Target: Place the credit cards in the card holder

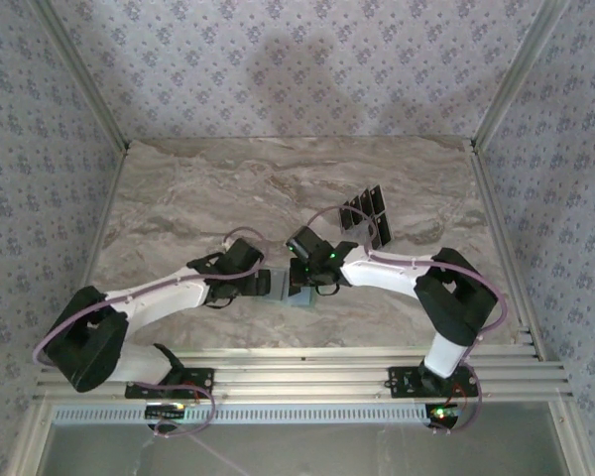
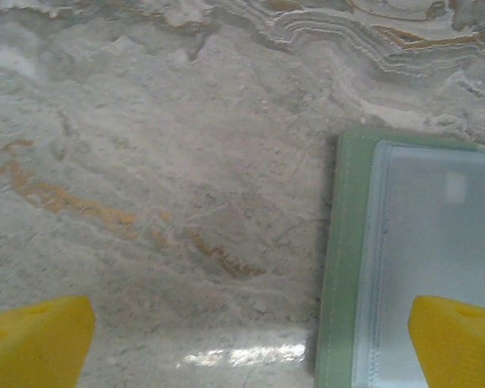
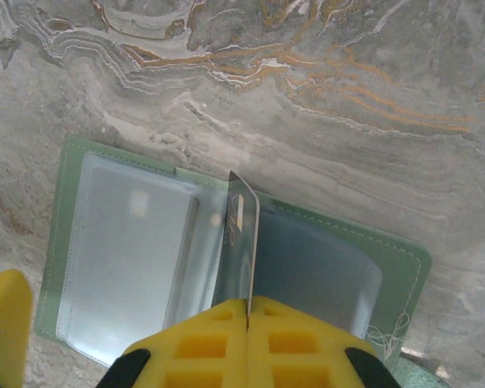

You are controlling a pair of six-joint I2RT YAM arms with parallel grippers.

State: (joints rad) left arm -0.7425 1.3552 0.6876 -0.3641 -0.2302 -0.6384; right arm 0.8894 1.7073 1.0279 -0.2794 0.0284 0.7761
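My right fingers (image 3: pixel 234 331) are shut tight on one card (image 3: pixel 244 230). It is pinched at its near end and seen almost edge-on, standing over the middle of the card holder (image 3: pixel 406 271). The holder lies opened flat on the desk (image 3: pixel 307 97), with a clear pocket on either side of the card. The card's far tip sits by the inner edge of the left pocket. I cannot tell whether it has entered a slot or only rests against the plastic.

My left fingers (image 1: pixel 270 285) are spread as wide as they go and hold nothing. From the left wrist, the two yellow fingertips (image 2: pixel 34 339) sit at the bottom corners, both cut off by the frame. One is over bare desk and the other over the holder's clear window. I cannot say whether that one touches the plastic.

From above, the holder (image 1: pixel 299 297) is a small pale patch near the front middle of the desk, mostly covered by the two wrists. The rest of the credit cards (image 1: pixel 365 213) lie in a dark fan farther back and to the right, well apart from the holder. They are too small there for me to count.
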